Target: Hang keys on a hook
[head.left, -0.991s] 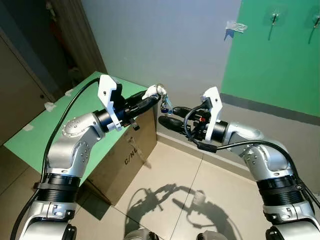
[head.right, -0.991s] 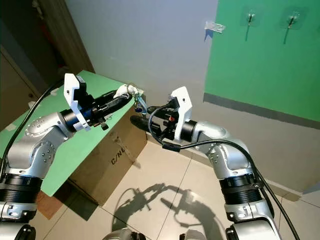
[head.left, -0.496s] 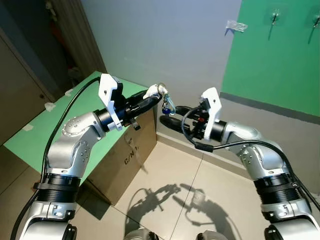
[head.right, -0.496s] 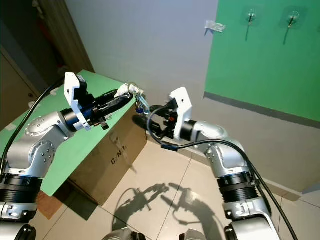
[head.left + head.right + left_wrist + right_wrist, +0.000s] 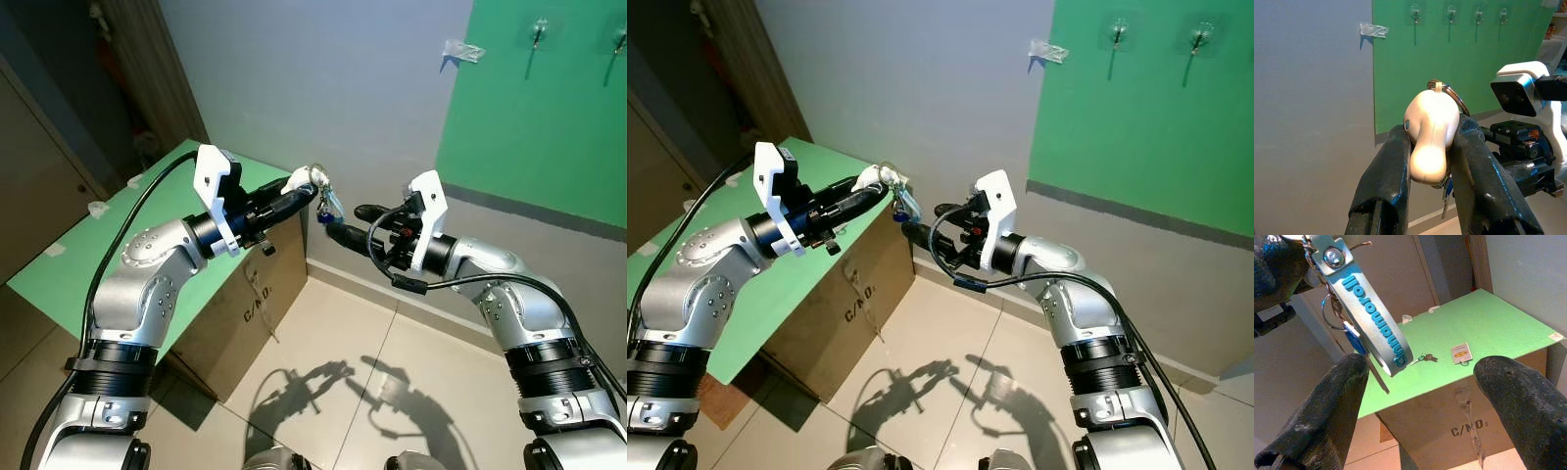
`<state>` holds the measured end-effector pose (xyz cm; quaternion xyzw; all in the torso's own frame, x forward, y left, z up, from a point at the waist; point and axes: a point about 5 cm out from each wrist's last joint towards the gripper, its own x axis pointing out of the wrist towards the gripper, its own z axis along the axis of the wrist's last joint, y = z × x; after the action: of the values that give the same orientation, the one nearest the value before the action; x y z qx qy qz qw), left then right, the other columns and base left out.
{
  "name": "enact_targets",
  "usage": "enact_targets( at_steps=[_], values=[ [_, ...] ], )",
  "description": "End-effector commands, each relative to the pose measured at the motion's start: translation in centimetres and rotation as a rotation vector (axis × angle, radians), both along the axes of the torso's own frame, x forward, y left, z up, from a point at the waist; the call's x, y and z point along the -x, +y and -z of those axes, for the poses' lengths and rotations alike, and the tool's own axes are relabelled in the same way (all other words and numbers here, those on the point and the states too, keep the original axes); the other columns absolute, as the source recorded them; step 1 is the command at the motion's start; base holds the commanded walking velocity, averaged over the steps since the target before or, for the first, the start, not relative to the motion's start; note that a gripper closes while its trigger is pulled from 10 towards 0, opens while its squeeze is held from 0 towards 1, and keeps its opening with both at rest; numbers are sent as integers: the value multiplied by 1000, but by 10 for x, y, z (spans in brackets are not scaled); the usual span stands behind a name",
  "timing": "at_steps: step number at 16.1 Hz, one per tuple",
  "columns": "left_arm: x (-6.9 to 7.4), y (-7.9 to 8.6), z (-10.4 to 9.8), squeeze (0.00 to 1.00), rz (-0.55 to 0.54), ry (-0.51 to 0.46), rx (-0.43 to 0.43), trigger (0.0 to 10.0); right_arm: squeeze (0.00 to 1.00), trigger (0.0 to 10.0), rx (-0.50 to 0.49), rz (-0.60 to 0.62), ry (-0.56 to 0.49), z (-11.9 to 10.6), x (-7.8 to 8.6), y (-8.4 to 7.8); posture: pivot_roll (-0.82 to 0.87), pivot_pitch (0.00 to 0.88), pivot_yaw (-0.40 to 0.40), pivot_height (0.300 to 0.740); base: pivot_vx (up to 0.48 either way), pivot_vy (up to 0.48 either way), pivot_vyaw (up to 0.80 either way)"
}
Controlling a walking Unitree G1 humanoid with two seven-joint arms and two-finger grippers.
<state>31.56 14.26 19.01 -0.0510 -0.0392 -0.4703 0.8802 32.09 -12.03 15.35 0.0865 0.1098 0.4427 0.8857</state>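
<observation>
Left gripper [image 5: 312,182]: centre frame, holding the keys [image 5: 326,203] out in front of you.
Right gripper [image 5: 345,222]: just right of the keys, fingers spread.
Box [image 5: 257,284]: lower left, under the left arm.
Hooks [image 5: 540,31]: upper right, on the wall panel [image 5: 549,117].

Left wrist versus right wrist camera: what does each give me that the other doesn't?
Left wrist view: the cream fob clamped in the left gripper, and past it the row of hooks on the green wall panel.
Right wrist view: the silver strap with blue lettering hanging between the open fingers of the right gripper, and beyond it the green tabletop with loose keys and a white tag.
Shared: the same key bunch, seen from opposite ends.
</observation>
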Motion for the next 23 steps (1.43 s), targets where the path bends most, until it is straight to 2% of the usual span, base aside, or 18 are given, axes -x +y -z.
enact_targets(
  at_steps=[1,9,10,11,20,23],
  values=[
    [1,0,-9,0,20,-32,-7,0,0,10000,2,4,-31,-7,-4,0,-161,18,118,740,0,0,0],
    [2,0,-7,0,14,-27,-6,0,0,10000,-3,41,-43,-9,-11,-5,-158,18,112,740,0,0,0],
    [1,0,-7,0,14,-27,-5,0,0,6667,-11,41,-42,-10,-11,-5,-160,19,112,740,0,0,0],
    [1,0,-7,0,14,-26,-6,0,0,0,-21,42,-42,-10,-11,-5,-160,19,112,740,0,0,0],
    [0,1,-7,0,12,-24,-7,0,0,0,-94,47,-35,-16,-11,-5,-161,28,112,740,0,0,0],
    [1,1,-6,0,7,-23,-6,0,0,0,-111,82,-39,-18,-14,-9,-161,33,112,740,0,0,0]
  ],
)
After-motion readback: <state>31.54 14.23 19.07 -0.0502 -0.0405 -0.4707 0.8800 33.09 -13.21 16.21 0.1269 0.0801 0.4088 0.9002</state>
